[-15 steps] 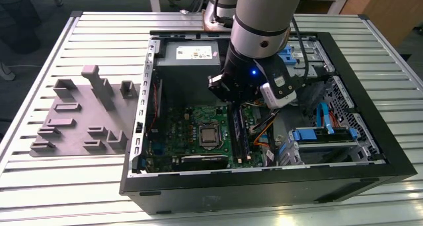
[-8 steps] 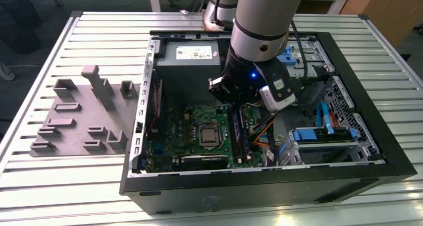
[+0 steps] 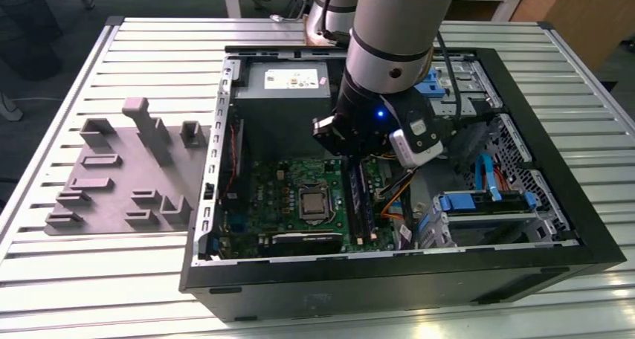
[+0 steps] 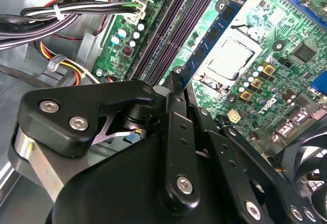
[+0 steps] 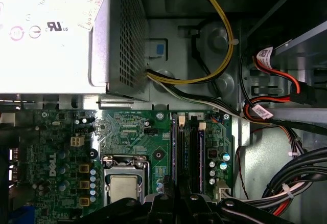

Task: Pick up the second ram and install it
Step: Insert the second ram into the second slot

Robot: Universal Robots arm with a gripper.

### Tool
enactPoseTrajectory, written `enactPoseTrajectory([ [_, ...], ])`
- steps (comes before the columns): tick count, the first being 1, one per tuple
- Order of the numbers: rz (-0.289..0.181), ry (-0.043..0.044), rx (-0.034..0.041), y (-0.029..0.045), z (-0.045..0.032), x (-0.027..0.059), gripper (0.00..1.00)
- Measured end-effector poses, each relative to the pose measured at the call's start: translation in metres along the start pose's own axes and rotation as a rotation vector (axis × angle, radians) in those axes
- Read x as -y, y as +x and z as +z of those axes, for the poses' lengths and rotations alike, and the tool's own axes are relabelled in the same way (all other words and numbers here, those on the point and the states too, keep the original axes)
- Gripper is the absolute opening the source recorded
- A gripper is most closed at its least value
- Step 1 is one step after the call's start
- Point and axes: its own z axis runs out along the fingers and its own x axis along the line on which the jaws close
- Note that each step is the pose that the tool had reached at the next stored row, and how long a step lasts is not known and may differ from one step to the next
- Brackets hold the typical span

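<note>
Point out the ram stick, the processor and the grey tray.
ram stick (image 4: 215,29), second wrist view, its blue side face
processor (image 5: 125,189), first wrist view, middle of metal lid
grey tray (image 3: 109,201), exterior view, flat base between blocks

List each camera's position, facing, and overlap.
Exterior view: off the arm, looking down into the open computer case beside a grey tray; the arm shows.
First wrist view: on the arm, facing the motherboard and power supply; gripper in foreground.
Second wrist view: on the arm, looking past the gripper at a blue memory stick.
Both wrist views share the processor socket.
</note>
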Motion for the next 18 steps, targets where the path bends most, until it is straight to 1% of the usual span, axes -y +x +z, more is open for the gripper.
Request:
enactPoseTrajectory([
  [3,0.0,0.0,0.0,0.0,0.0001,0.0,0.14],
  [6,0.0,-0.0001,0.0,-0.0001,0.0024,0.0001,0.14],
  [10,0.0,-0.0006,-0.0001,-0.0005,0.0073,0.0007,0.14],
  [13,0.0,-0.0043,0.0,-0.0007,0.0095,0.003,0.14],
  [18,0.0,-0.0059,-0.0001,-0.0011,0.017,0.0037,0.14],
])
